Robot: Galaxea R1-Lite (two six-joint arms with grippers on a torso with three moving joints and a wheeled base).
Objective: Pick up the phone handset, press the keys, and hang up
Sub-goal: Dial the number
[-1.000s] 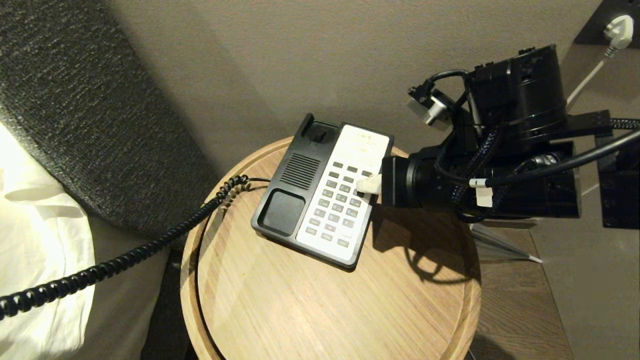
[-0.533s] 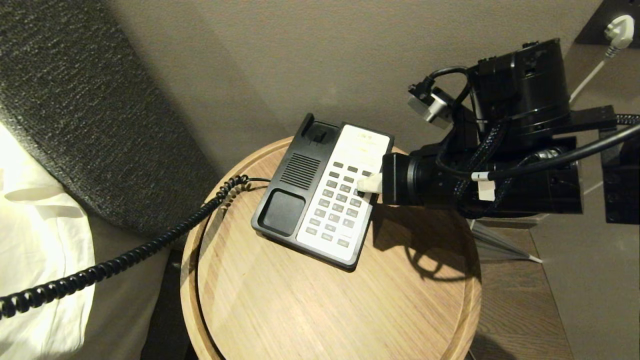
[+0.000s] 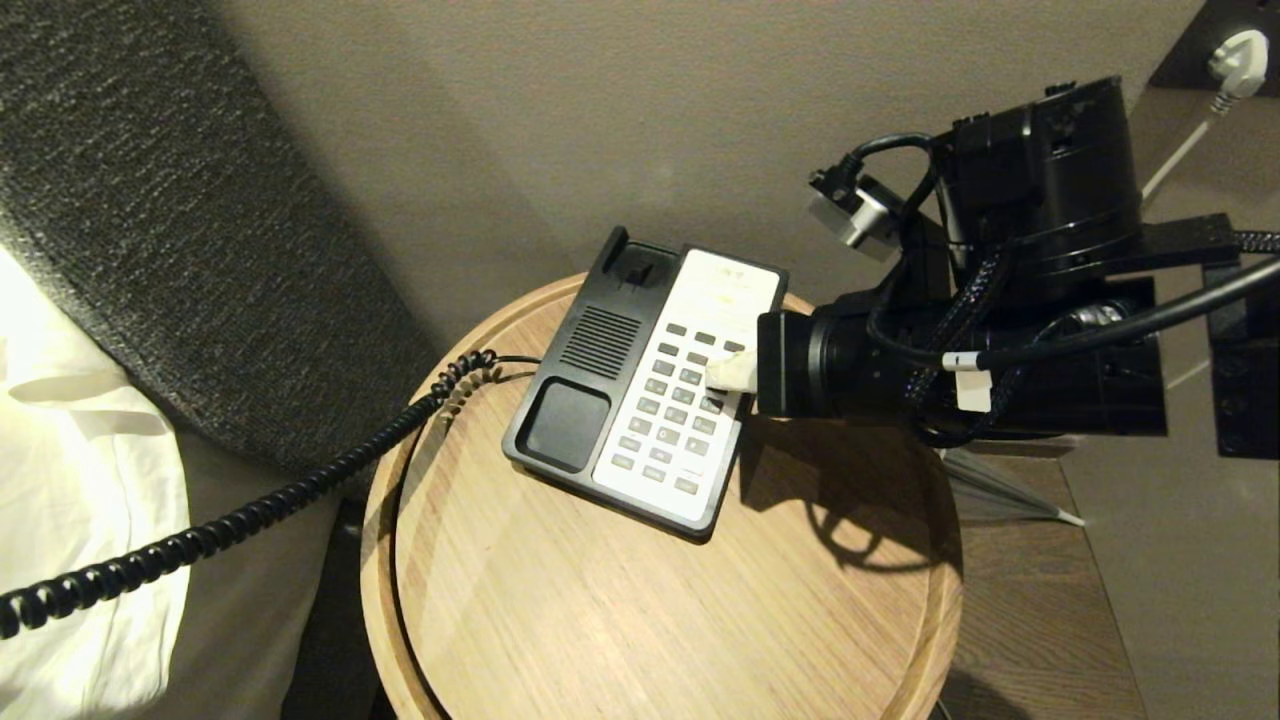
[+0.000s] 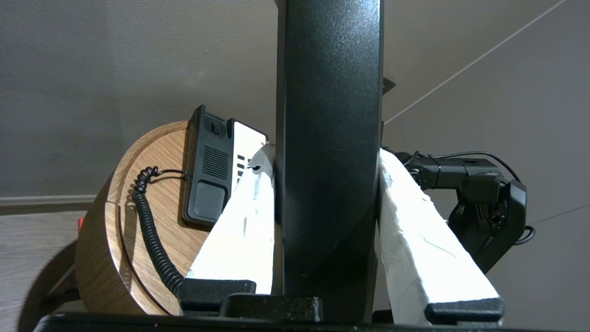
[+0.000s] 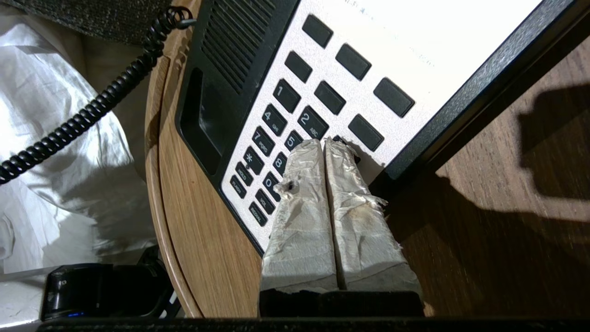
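The phone handset (image 4: 327, 69) is a black bar standing between the white-wrapped fingers of my left gripper (image 4: 324, 159), which is shut on it, off the table's left side; neither shows in the head view. Its coiled cord (image 3: 250, 515) runs from the phone base (image 3: 565, 425) out over the bed. The base lies on the round wooden table (image 3: 650, 620) with its cradle empty. My right gripper (image 5: 325, 143) is shut, its wrapped tips (image 3: 725, 372) down on the keys (image 5: 286, 97), just right of keys 2 and 5; the key under them is hidden.
A dark padded headboard (image 3: 150, 200) and white bedding (image 3: 70, 480) lie left of the table. The wall is close behind the phone, with a white plug (image 3: 1235, 55) at the far right. The table has a raised rim (image 3: 375, 560). My right arm (image 4: 484, 198) reaches in from the right.
The right gripper's tip has crept slightly leftward across the keypad. The phone base and the cord have stayed put.
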